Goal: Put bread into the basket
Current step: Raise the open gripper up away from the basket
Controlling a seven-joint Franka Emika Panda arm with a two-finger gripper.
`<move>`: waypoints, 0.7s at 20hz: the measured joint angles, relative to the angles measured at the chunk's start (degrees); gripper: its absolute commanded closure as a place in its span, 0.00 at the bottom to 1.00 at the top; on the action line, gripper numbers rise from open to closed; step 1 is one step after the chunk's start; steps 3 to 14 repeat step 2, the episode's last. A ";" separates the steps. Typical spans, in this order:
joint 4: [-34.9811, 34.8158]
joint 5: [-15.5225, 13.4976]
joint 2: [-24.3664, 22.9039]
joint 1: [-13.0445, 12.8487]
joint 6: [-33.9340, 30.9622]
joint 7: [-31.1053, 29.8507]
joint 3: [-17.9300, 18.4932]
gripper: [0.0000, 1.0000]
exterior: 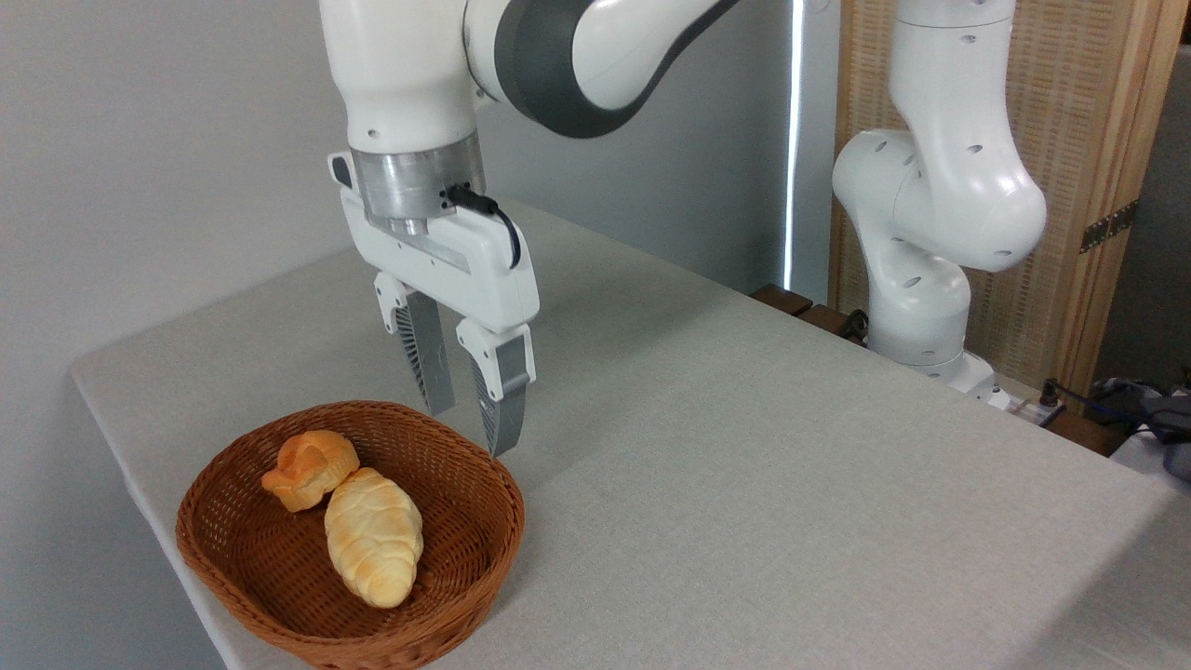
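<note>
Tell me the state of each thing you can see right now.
Bun: lying in the basket, touching the loaf.
Loaf: lying in the basket beside the bun.
Basket: upright on the table, holding both breads.
End effector: open, empty, above the basket's far rim.
Table: covered with a grey cloth.

I'm looking at what seems a lab or test room: a white robot arm (930, 186) mounted beside a cloth-covered tabletop (744, 465), plain grey walls (140, 140), loose cables (1089, 400) and a woven wooden screen (1089, 121) behind.
</note>
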 measured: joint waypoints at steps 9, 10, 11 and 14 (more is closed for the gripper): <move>0.39 -0.19 -0.03 -0.07 -0.37 0.08 0.00 0.00; 0.39 -0.19 -0.03 -0.07 -0.37 0.08 0.00 0.00; 0.39 -0.19 -0.03 -0.07 -0.37 0.08 0.00 0.00; 0.39 -0.19 -0.03 -0.07 -0.37 0.08 0.00 0.00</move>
